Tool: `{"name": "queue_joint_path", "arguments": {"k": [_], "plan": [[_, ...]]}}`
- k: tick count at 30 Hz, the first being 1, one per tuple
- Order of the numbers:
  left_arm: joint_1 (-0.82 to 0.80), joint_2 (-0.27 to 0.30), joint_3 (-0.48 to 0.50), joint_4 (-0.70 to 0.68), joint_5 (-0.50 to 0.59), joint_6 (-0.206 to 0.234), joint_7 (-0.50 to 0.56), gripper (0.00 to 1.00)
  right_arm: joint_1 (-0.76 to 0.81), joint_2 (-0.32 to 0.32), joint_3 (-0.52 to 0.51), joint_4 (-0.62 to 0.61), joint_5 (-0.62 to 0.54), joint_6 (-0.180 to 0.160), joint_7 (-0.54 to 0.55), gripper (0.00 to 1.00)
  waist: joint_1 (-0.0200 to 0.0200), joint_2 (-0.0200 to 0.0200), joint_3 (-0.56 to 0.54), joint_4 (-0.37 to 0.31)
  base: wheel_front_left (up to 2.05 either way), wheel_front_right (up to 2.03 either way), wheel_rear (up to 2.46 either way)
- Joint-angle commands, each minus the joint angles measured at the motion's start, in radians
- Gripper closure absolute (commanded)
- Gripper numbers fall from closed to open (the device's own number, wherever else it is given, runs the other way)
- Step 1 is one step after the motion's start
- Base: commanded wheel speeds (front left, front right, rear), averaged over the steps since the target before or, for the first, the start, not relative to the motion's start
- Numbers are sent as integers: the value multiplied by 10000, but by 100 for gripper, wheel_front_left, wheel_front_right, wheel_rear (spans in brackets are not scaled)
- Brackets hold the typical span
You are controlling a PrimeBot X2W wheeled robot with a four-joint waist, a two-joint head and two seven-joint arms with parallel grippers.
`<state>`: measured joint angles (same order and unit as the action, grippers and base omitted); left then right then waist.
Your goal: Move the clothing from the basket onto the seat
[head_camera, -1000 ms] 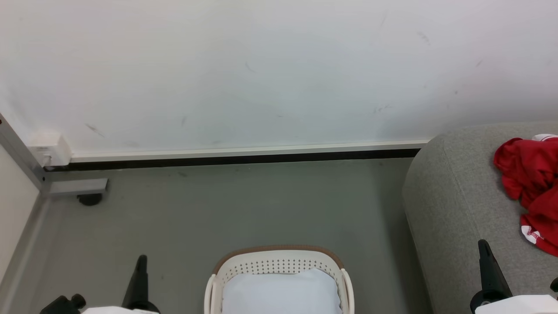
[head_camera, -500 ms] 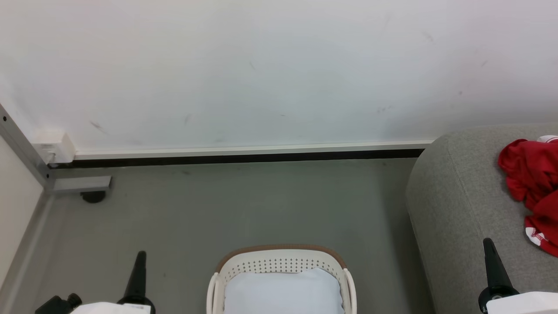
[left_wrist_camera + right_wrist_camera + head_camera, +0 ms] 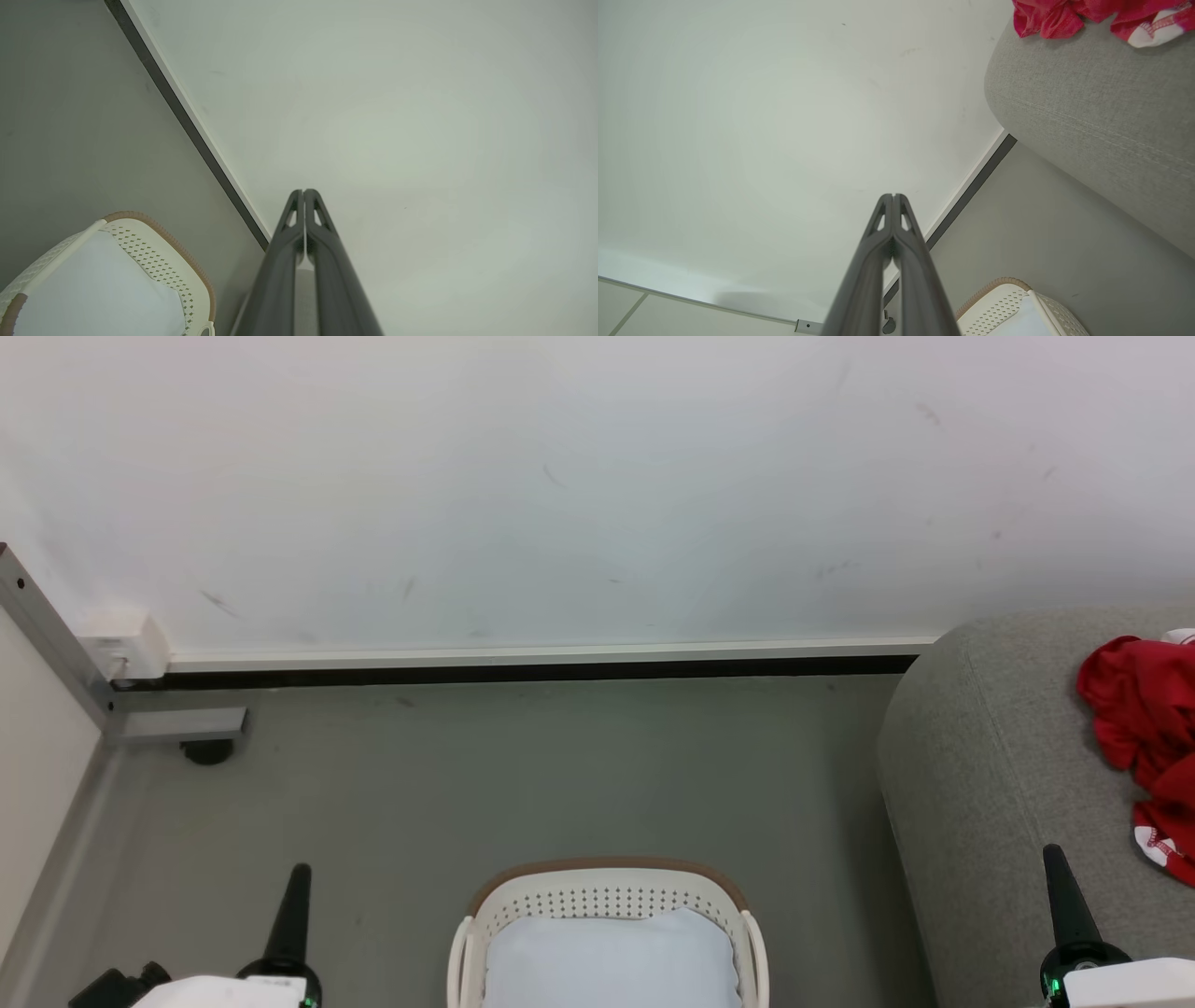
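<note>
The red clothing [image 3: 1144, 728] lies crumpled on the grey seat [image 3: 980, 784] at the right edge; the right wrist view has the clothing [image 3: 1064, 14] atop the seat [image 3: 1087, 107] too. On the floor at bottom centre stands the white basket [image 3: 607, 882], brown-rimmed, with just its pale liner showing inside. My left gripper [image 3: 297, 873] is shut with nothing in it, left of the basket. My right gripper [image 3: 1053, 852] is shut and empty, over the seat's front, apart from the clothing. Both wrist views show the fingers pressed together: left gripper [image 3: 303, 191], right gripper [image 3: 893, 196].
A white wall [image 3: 560, 495] with a dark baseboard [image 3: 523, 672] runs behind the grey floor [image 3: 523, 775]. A metal frame leg with a black caster [image 3: 205, 751] stands at the left corner.
The head camera has shifted slightly, so the whole scene slides right. Both shut grippers sit in about the same place in the picture.
</note>
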<state>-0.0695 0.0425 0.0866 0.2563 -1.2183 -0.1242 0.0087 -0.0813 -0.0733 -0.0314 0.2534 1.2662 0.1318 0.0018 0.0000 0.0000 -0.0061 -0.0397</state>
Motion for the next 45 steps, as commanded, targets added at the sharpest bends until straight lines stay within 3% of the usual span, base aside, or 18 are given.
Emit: {"name": "queue_joint_path", "arguments": {"k": [1, 45], "plan": [[-185, 91, 59, -97, -363, -63, 97, 100, -234, -23, -85, -121, 331, -12, 93, 100, 0, 0, 4, 17, 0, 0, 0], [-421, 115, 280, -124, -3612, -88, 987, 100, -306, 173, -734, -117, 3246, -20, 1019, 100, 0, 0, 81, 350, 0, 0, 0]]}}
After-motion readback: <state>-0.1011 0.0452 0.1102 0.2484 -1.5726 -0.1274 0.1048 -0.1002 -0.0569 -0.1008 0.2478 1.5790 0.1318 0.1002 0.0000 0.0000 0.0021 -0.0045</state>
